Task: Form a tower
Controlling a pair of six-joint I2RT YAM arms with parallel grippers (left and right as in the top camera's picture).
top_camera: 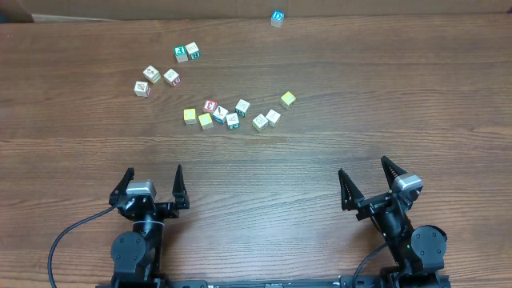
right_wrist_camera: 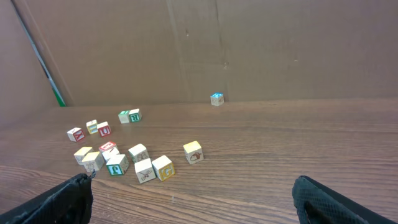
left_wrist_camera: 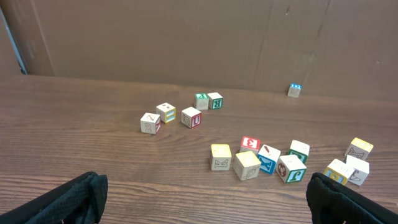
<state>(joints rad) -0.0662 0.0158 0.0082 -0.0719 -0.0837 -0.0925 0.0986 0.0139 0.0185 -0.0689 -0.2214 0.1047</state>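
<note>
Nothing stacked yet: cubes (top_camera: pixel 242 106) lie scattered on the bench (top_camera: pixel 384 96); left tool (top_camera: pixel 154 169) and right tool (top_camera: pixel 362 165) poised, spread apart, empty.

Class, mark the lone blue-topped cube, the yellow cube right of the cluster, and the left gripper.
blue-topped cube (top_camera: pixel 277 18), overhead view, top face.
yellow cube (top_camera: pixel 288 99), overhead view, top face.
left gripper (top_camera: pixel 154 170), overhead view, midway between its open fingertips.

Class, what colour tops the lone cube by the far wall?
Blue; the lone cube shows best in the right wrist view.
</note>
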